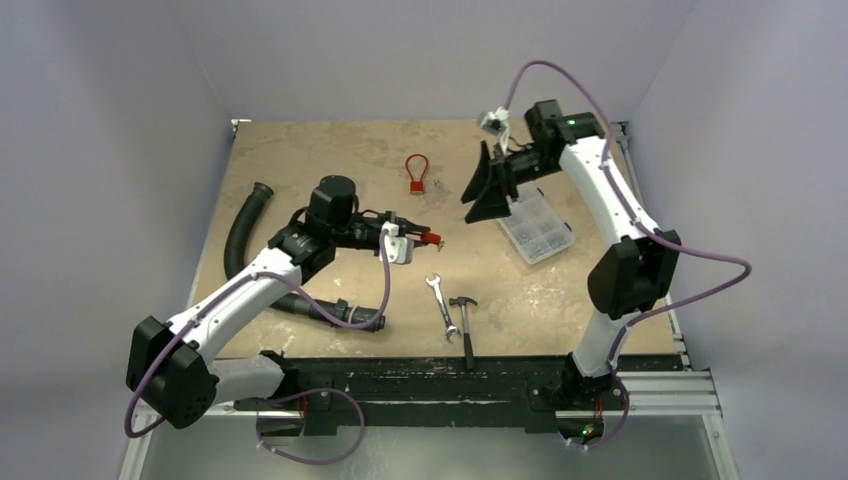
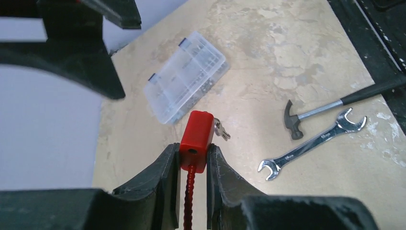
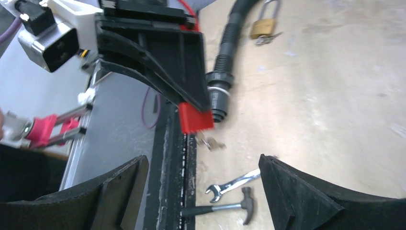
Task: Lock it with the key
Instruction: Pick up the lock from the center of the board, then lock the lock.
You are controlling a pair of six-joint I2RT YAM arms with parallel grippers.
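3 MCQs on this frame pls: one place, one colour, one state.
1. Where is the hammer?
A. beside the wrench
B. in a gripper
C. off the table

2. What colour is the padlock in the left gripper?
A. brass
B. red
C. blue

3. What state is the right gripper in?
A. shut on the padlock
B. open, empty
C. shut on the wrench

Answers:
1 A: the two tools lie side by side near the table's front edge.
2 B: the body clamped between the fingers is red.
3 B: its fingers are spread wide with nothing between them.
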